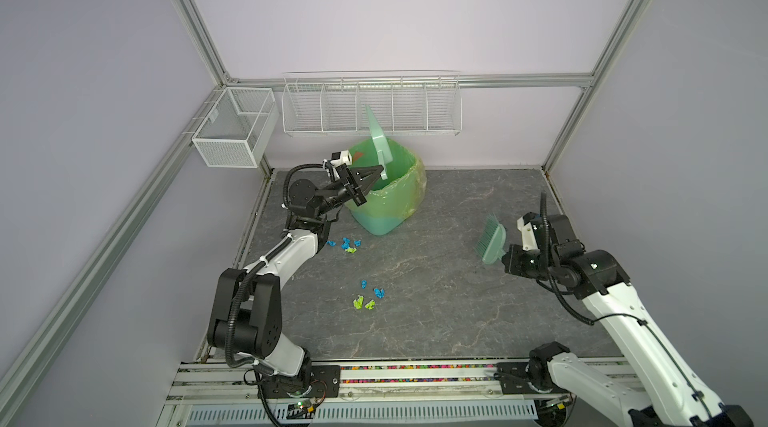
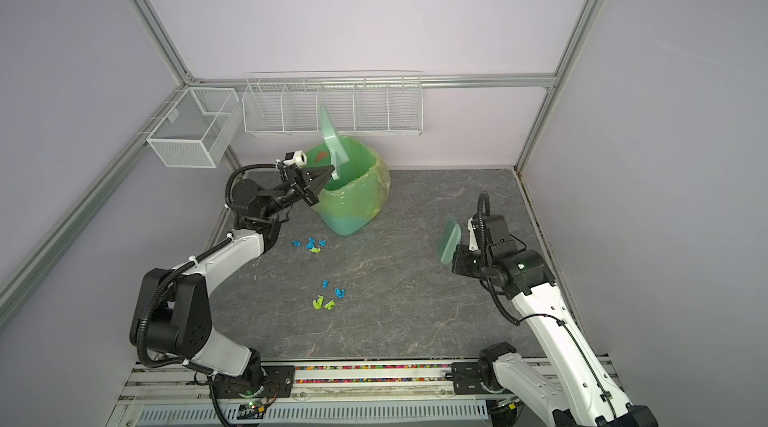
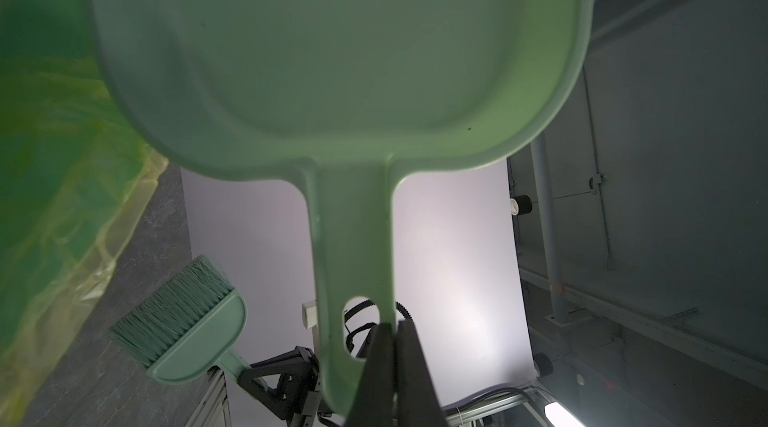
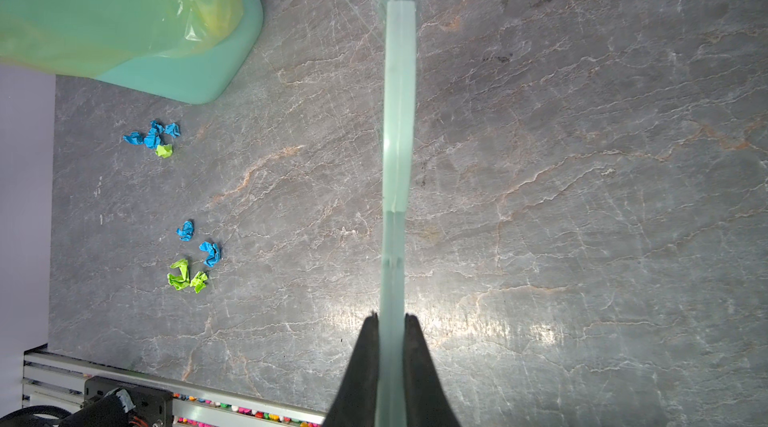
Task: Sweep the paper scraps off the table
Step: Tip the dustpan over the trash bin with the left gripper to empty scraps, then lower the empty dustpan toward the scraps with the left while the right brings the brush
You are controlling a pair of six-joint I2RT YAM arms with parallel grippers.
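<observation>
The left gripper [image 3: 392, 327] clamps a dustpan [image 1: 379, 142] tipped over the bin [image 1: 386, 204]; the right gripper [image 4: 390, 319] clamps a brush [image 1: 492, 244]. Two clusters of paper scraps [image 1: 358, 303] lie unswept on the table [image 1: 457, 300].

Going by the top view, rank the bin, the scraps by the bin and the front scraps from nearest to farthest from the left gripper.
1. Bin, its rim right at the left gripper.
2. Scraps by the bin, just in front of its base.
3. Front scraps, farther forward, toward the arms' bases.

The left arm [image 1: 291, 253] and right arm [image 1: 620, 317] have white shells, black joints and ribbed black cables.
</observation>
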